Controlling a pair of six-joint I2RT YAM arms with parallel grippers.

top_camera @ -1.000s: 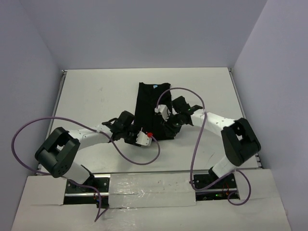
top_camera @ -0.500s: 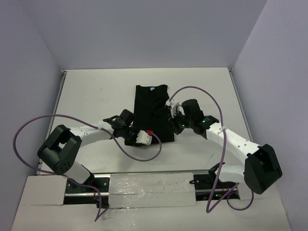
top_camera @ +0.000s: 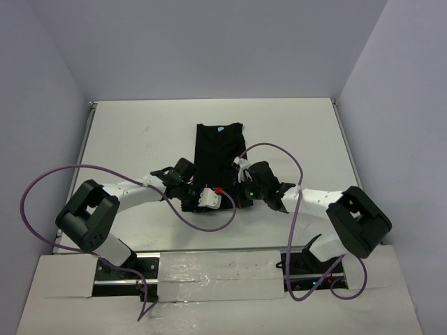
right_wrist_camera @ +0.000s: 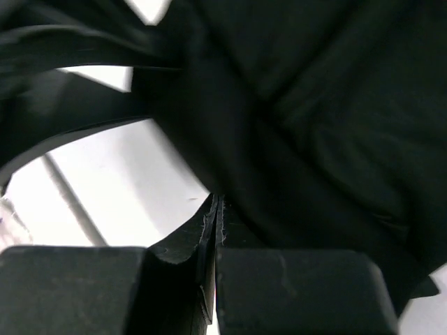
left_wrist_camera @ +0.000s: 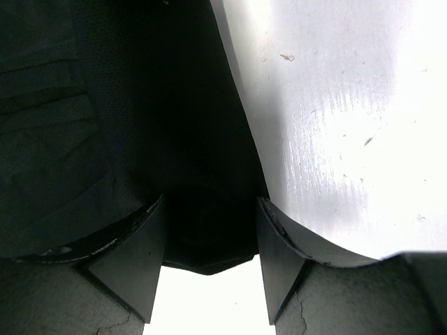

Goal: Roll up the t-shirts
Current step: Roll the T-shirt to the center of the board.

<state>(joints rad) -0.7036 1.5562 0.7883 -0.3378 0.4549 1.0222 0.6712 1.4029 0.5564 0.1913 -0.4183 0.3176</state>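
The black t-shirt (top_camera: pixel 218 150) lies flat as a narrow strip on the white table, its light-blue tag at the far end. My left gripper (top_camera: pixel 218 202) sits at the shirt's near left end. In the left wrist view it (left_wrist_camera: pixel 209 209) is open, its fingers (left_wrist_camera: pixel 143 265) straddling the near edge of the t-shirt (left_wrist_camera: pixel 140 105). My right gripper (top_camera: pixel 241 195) is at the near right corner. In the right wrist view it (right_wrist_camera: pixel 216 202) is shut, pads together, tips touching the edge of the t-shirt (right_wrist_camera: pixel 314 105). I see no fabric between the pads.
Purple cables (top_camera: pixel 42 188) loop off both arms, one arching over the shirt's right side (top_camera: pixel 276 148). The table (top_camera: pixel 140 132) is walled on three sides, with raised rails along its left (top_camera: pixel 85 139) and right (top_camera: pixel 343 139) edges.
My right gripper moved from the shirt's right middle down to its near right corner and shut. The shirt's far end now lies flatter and squarer. The left gripper barely moved.
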